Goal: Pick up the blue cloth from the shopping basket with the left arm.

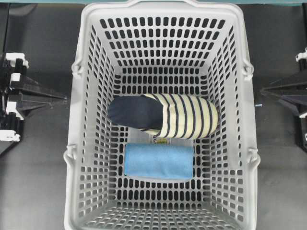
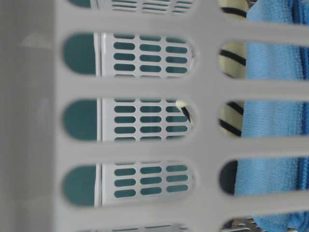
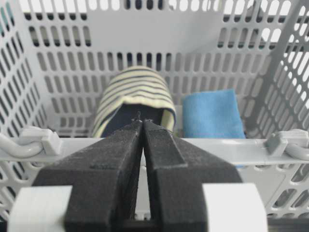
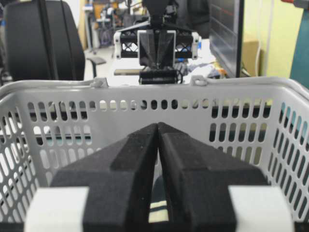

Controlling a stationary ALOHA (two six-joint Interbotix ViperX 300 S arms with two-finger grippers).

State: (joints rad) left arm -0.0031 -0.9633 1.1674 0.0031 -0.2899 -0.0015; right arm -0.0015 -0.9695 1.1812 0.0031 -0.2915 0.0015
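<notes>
The blue cloth (image 1: 158, 161) lies folded flat on the floor of the grey shopping basket (image 1: 76, 143), just in front of a navy and cream striped fabric item (image 1: 163, 116). My left gripper (image 1: 64, 98) is shut and empty outside the basket's left wall. In the left wrist view its tips (image 3: 142, 122) are level with the basket rim (image 3: 217, 150), and the blue cloth (image 3: 212, 115) lies beyond, to the right of them. My right gripper (image 1: 262, 91) is shut and empty outside the right wall; the right wrist view looks in over the near rim (image 4: 58, 87).
The basket walls stand high around both fabric items. The striped item (image 3: 135, 92) lies just beyond the cloth's far edge. The table-level view looks through the slotted wall (image 2: 145, 87) at the cloth (image 2: 275, 121). Dark table (image 1: 33, 182) lies either side of the basket.
</notes>
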